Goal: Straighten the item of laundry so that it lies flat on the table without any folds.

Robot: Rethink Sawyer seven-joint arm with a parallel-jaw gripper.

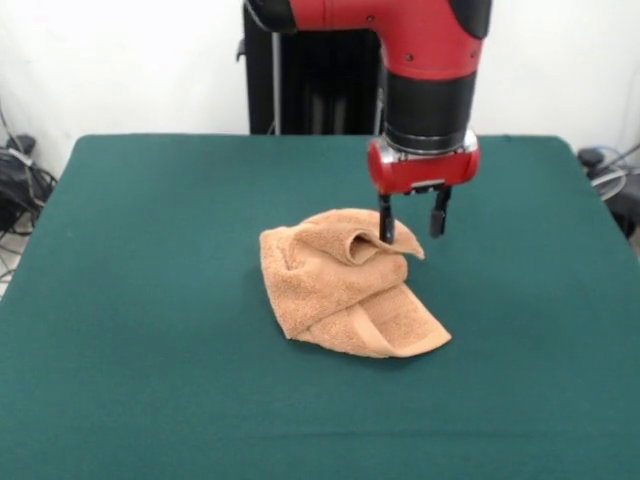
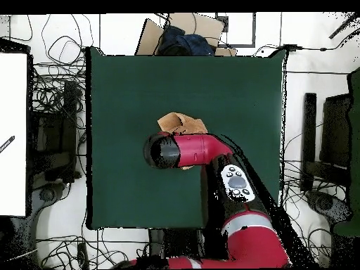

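The hand towel is a plain peach-orange terry with a smoother woven band of the same colour near one edge. The table is a uniform dark green. The arm is red and black, the gripper fingers black.

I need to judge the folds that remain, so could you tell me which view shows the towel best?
The front view: the towel lies crumpled in full sight on the table, the open gripper at its upper fold. In the overhead view the arm covers most of it.
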